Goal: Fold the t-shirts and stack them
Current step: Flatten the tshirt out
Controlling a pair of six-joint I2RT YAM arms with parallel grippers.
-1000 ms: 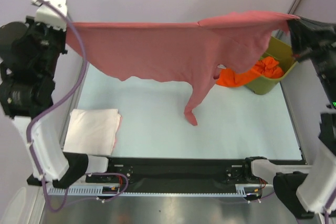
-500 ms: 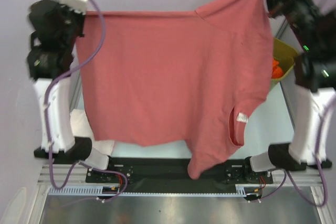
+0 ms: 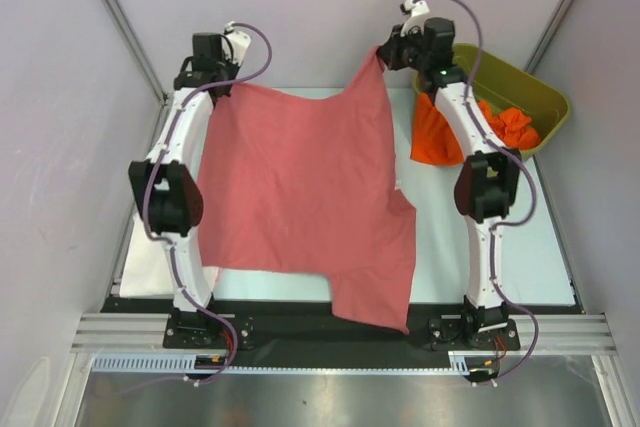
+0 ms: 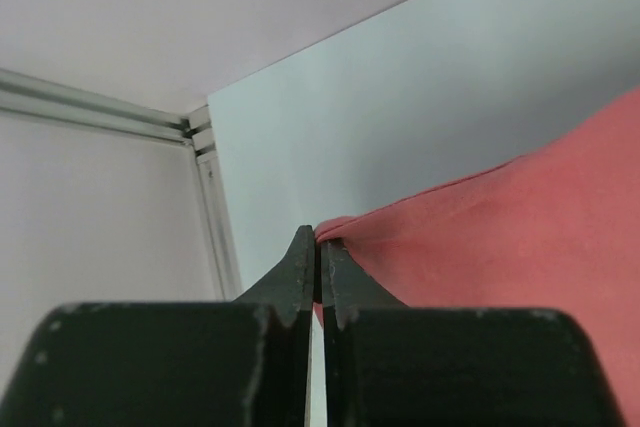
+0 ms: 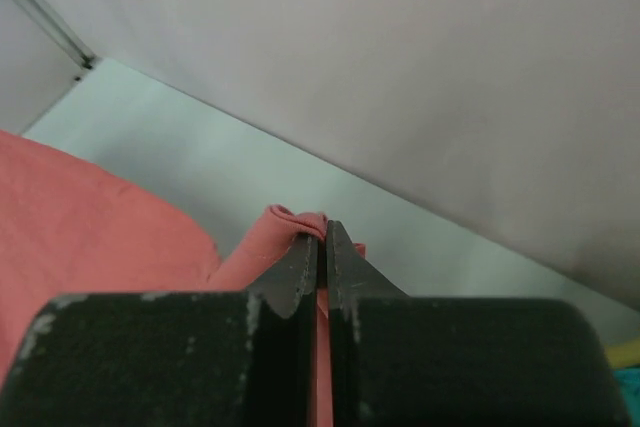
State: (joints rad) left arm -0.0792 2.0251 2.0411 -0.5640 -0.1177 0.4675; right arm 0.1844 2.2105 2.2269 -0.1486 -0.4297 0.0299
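Pale counter [image 3: 545, 247], grey walls around it. Far left: white t-shirt [image 3: 135, 265] lying flat near the left arm's base, partly hidden by the arm.

Left hand [image 4: 318, 247] is clenched on the far-left corner of the salmon-red t-shirt [image 3: 300, 187], held well above the counter near its far edge. The shirt is spread across the middle of the counter between the two arms. Its near part overhangs the near edge onto the black rail [image 3: 290, 322], lower on the right side.

Right hand [image 5: 322, 237] is clamped on the far-right corner, cloth bunched at the fingertips. That corner looks to sit higher than the left one.

Right of that, orange t-shirt [image 3: 432, 142] spills out of the olive-green bin [image 3: 530, 82] onto the counter, just beside the right arm.

Step, as I read it: lay-out before the first fold, no fold made yet.

Next move needs:
- the right corner lowered to match the left
- both corners let go
- the overhanging near part brought onto the counter, else the fold comes out skewed
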